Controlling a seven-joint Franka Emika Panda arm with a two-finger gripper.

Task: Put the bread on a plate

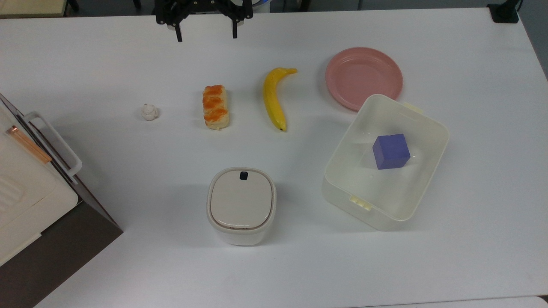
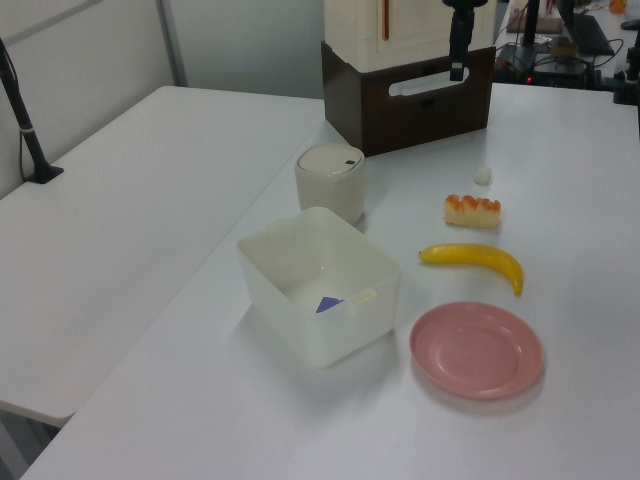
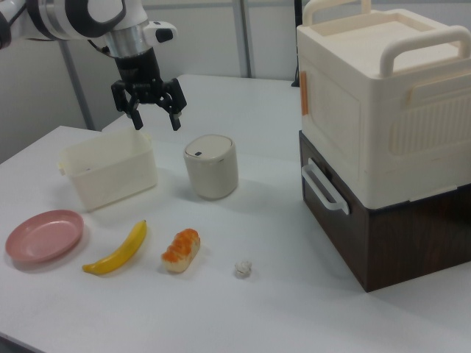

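A wide white tabletop (image 1: 428, 265) carries everything. The bread (image 1: 215, 106) lies flat on it between a small white lumpy ball (image 1: 150, 112) and a banana (image 1: 275, 97), touching neither. The pink plate (image 1: 364, 78) sits bare beyond the banana, just beside a cream tub (image 1: 421, 171) with a purple cube (image 1: 391, 151) inside. A lidded cream canister (image 1: 241, 205) stands nearer the top view's bottom edge. The tool (image 1: 206, 36) hangs above the tabletop's far edge in the top view, its fingers spread apart and holding nothing, well apart from the bread. In the right view a cream box on a dark brown base (image 3: 383, 140) stands at the right view's right.
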